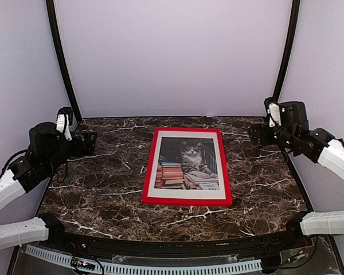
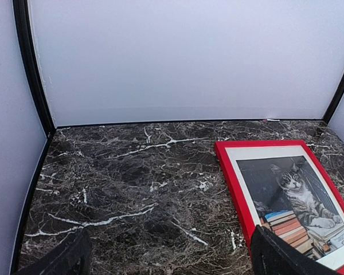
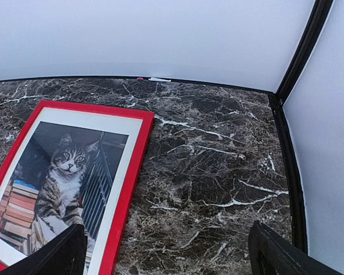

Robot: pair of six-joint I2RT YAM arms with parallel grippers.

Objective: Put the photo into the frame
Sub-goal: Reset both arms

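The left pincer hangs over the left side of the bench, jaws spread wide and holding nothing. At mid-bench the red frame lies flat, with the cat photo inside its rails, ringed by a white border. Whether the photo is fully seated I cannot tell. The right pincer hangs at the right, likewise wide open and empty.

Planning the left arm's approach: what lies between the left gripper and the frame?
Only bare marble table separates the left gripper from the frame, as the left wrist and top views show.
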